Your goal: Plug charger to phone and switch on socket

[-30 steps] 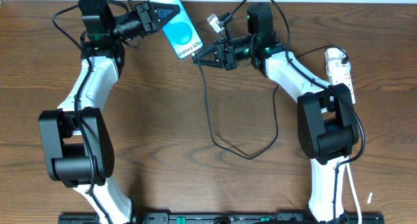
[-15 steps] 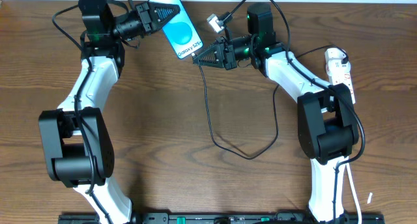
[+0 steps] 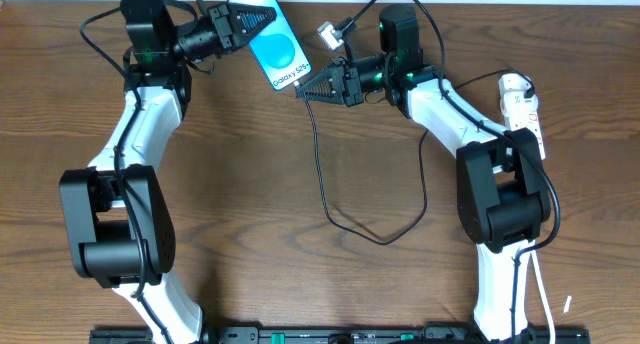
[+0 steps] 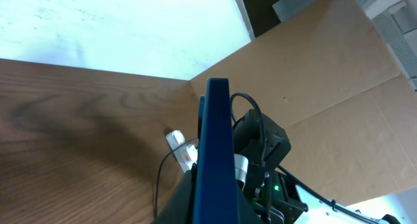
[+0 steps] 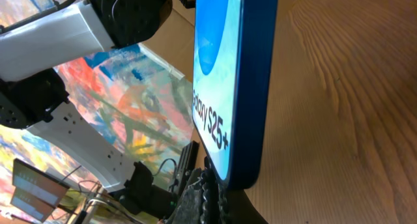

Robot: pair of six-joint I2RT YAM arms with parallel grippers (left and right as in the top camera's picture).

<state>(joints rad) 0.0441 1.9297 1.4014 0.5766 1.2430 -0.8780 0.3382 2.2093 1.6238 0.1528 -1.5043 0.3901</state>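
The left gripper (image 3: 262,20), at the upper left of the overhead view, has its black tapered jaws closed on the phone (image 3: 281,52), gripping it near its upper end; in the left wrist view the phone (image 4: 218,139) stands edge-on as a thin dark-blue bar, with one jaw on each side of it. The right gripper (image 3: 303,91), just right of the top centre, has its jaws pinched together on the free end of the charger (image 3: 319,164), right at the phone's lower short edge — whether the plug tip sits in the port I cannot tell; in the right wrist view the ridged black fingers (image 5: 195,201) lie just beneath the phone's rounded bottom corner. The phone (image 5: 221,74) is slim and rectangular, with a glossy pale blue screen, a bright blue circle, dark "Galaxy S25+" lettering and a smooth dark-blue rim; it sits at the top centre of the overhead view, over the far part of the wooden table (image 3: 250,184), which is brown and matte with visible grain. The charger is a thin, limp black cord; it drops from the right gripper down the middle of the frame, curls into a loop near the centre and rises toward the right arm. The socket (image 3: 522,104) — a narrow white plastic strip with red marking — lies at the right edge of the frame, beside the right arm, well apart from the phone
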